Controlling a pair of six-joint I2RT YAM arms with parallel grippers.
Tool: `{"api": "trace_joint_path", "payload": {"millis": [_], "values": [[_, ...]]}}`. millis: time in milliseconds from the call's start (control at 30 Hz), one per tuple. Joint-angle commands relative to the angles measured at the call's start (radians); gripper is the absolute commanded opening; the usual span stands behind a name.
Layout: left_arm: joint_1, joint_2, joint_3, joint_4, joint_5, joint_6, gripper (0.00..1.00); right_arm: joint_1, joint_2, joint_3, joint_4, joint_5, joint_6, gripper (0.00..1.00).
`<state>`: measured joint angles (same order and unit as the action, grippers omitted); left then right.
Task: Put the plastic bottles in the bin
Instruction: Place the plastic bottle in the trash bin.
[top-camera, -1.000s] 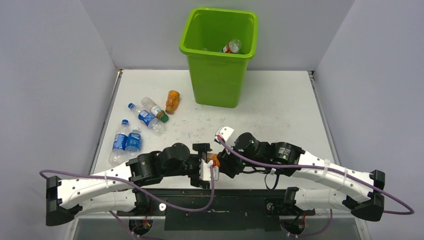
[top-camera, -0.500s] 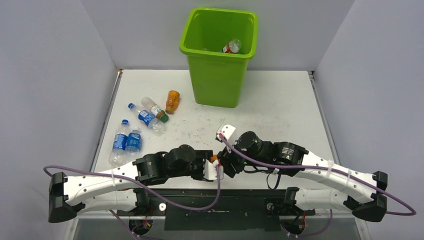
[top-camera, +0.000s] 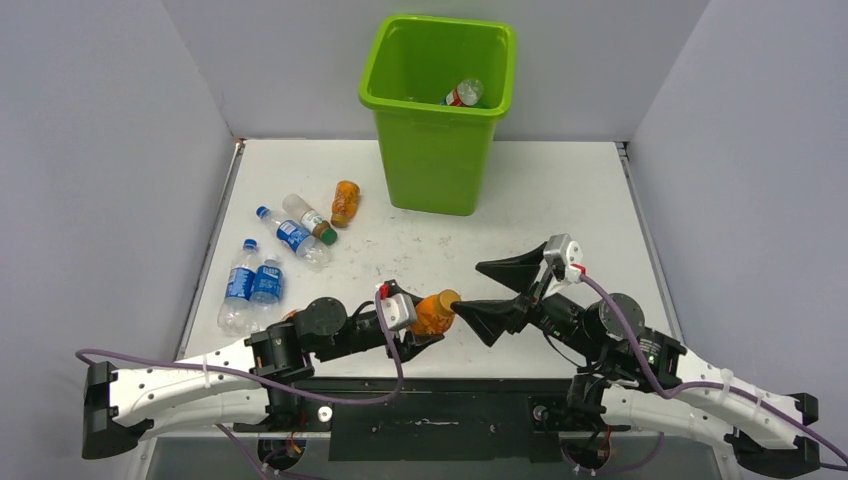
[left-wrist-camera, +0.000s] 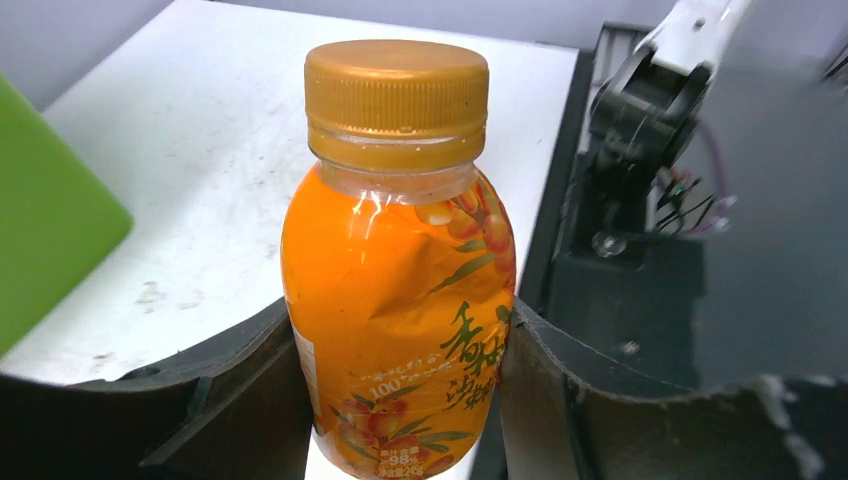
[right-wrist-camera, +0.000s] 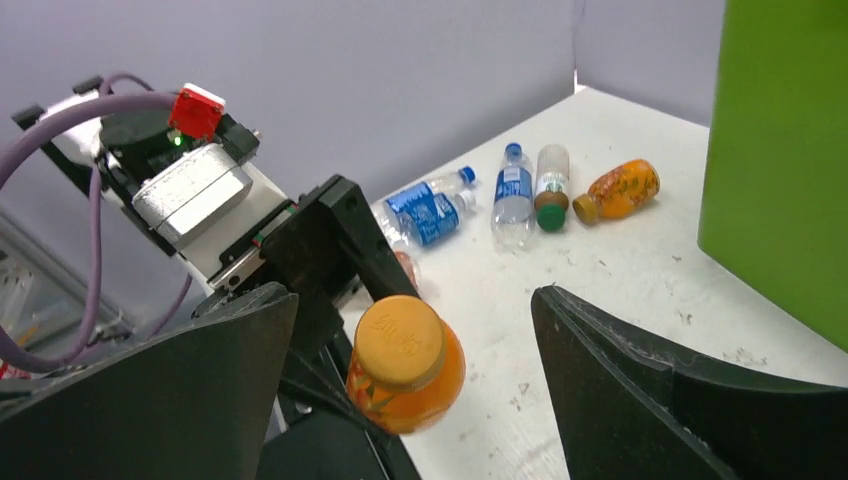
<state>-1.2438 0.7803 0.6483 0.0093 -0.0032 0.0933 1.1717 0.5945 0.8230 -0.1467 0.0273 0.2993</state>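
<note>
Near the front edge of the table (top-camera: 560, 220), just ahead of the arm bases: an orange bottle (top-camera: 432, 312), orange-capped, lying about level with its cap turned toward the robot's right. Held by the left gripper (left-wrist-camera: 398, 322), clamped across the lower body from both sides, leaving shoulder, neck and cap free. Looks lifted off the surface, though hard to confirm from above.

Just beyond the cap, the right gripper (top-camera: 470, 286): jaws spread wide, one finger to either side of the cap end, touching nothing, holding nothing. Reads as a hand-over pose, with the whole weight on the left side's grip. Low hold probably chosen to keep the cap end exposed.

Further out, at the back of the table and well apart from the held bottle, the bin (top-camera: 437, 150): upright, mouth open, already containing at least one red-labelled bottle (top-camera: 465, 93).

Over on the left side of the table, lying flat: a second orange bottle (top-camera: 345, 202), a green-capped bottle (top-camera: 308, 217) just beside it, a blue-labelled bottle (top-camera: 290, 235) close against that one, and a pair of blue-labelled bottles (top-camera: 252, 283) side by side nearer the front.

Calls for a hand-over to the right gripper before the long carry toward the back. Risks a slip on the way, given smooth, slightly dented plastic.
</note>
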Motion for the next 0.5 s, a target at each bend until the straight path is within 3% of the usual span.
{"api": "trace_joint_path", "payload": {"millis": [0,200,367,467], "values": [[0.001,-0.013,-0.052,0.300,0.035,-0.263,0.21,0.003,0.004,-0.097,0.350,0.067,0.050,0.92],[0.001,-0.004,-0.043,0.327,0.011,-0.345,0.14,0.005,0.105,-0.089,0.417,0.045,0.088,0.96],[0.001,-0.032,-0.066,0.366,-0.029,-0.360,0.13,0.004,0.142,-0.085,0.400,0.051,0.109,0.98],[0.001,-0.043,-0.068,0.365,-0.043,-0.359,0.13,0.006,0.147,-0.084,0.383,0.052,0.118,0.91]]}}
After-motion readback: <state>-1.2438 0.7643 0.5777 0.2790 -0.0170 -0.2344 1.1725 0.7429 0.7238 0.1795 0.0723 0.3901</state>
